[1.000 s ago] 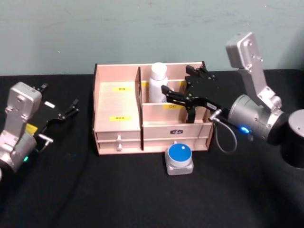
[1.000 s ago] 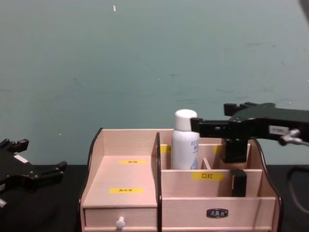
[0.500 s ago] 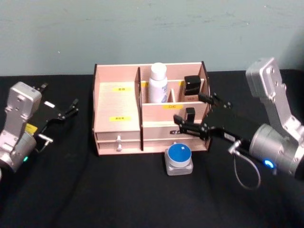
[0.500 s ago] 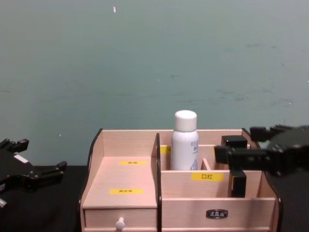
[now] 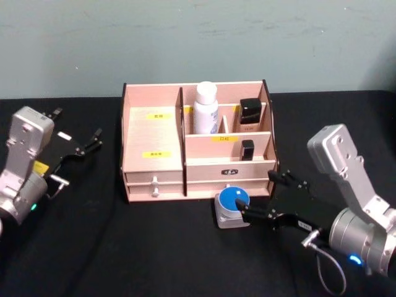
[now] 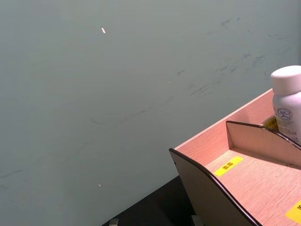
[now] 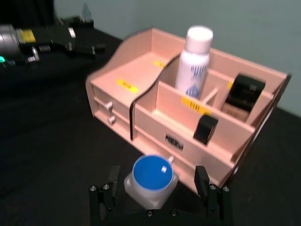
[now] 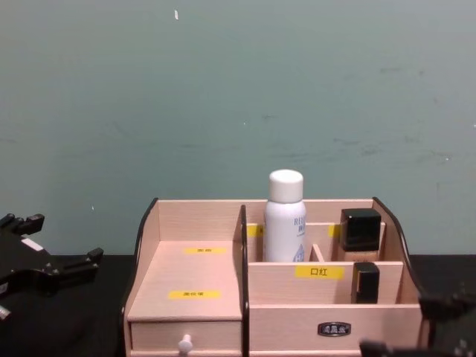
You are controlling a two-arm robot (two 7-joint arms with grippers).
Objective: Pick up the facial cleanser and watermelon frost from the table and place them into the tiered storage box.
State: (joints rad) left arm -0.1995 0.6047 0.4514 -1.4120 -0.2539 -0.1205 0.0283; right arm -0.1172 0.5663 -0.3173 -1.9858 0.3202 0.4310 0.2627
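Observation:
The tiered storage box (image 5: 153, 133) of light wood stands mid-table, also seen in the right wrist view (image 7: 141, 84). A white bottle (image 5: 206, 108) and a black-capped beige bottle (image 5: 250, 115) stand in its back compartments. A small black item (image 5: 247, 149) sits one step lower. In front of the box, on the table, is a square clear jar with a blue lid (image 5: 233, 207); I cannot tell which task item it is. My right gripper (image 5: 255, 197) is open, low at the jar. In the right wrist view its fingers (image 7: 203, 186) flank the jar (image 7: 151, 181). My left gripper (image 5: 77, 133) rests open at the far left.
The table is covered in black cloth, with a teal wall close behind the box. The box has a small drawer with a white knob (image 5: 154, 184) at its front left. The right gripper's cable (image 5: 328, 272) loops near the table's front right.
My right gripper has pulled out of the box's back right compartment, leaving the black-capped bottle there, and has dropped down toward me to the blue-lidded jar. The left arm has not moved.

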